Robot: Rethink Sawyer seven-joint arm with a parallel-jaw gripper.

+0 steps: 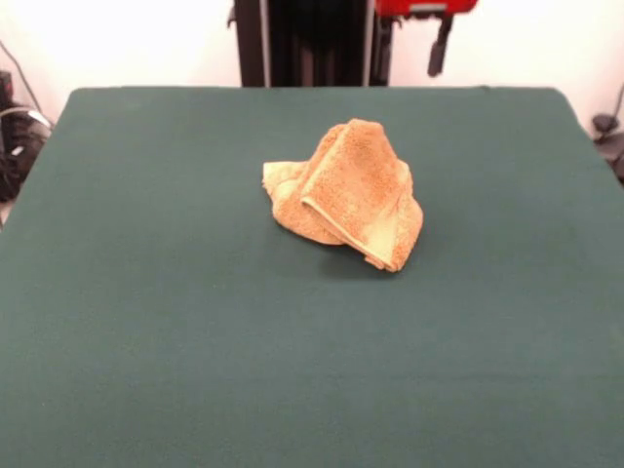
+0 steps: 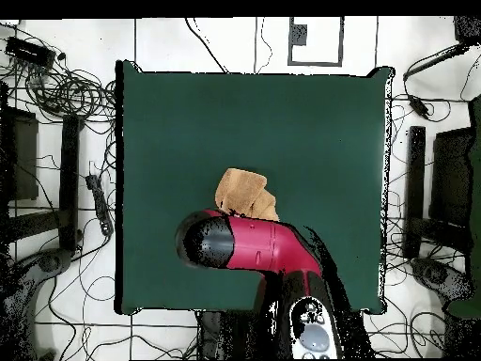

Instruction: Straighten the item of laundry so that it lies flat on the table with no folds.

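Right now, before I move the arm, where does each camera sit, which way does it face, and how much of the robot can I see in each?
Front view: sits across the table from the robot, facing its pedestal; it looks at the crumpled towel; only the pedestal, a red piece of the arm and the gripper's dark fingers show at the top edge.
Overhead view: hangs above, looking straight down, robot's base at the bottom; the red and black arm reaches over the table and hides part of the towel.
Shared: the towel and the green table, turned half round between views.
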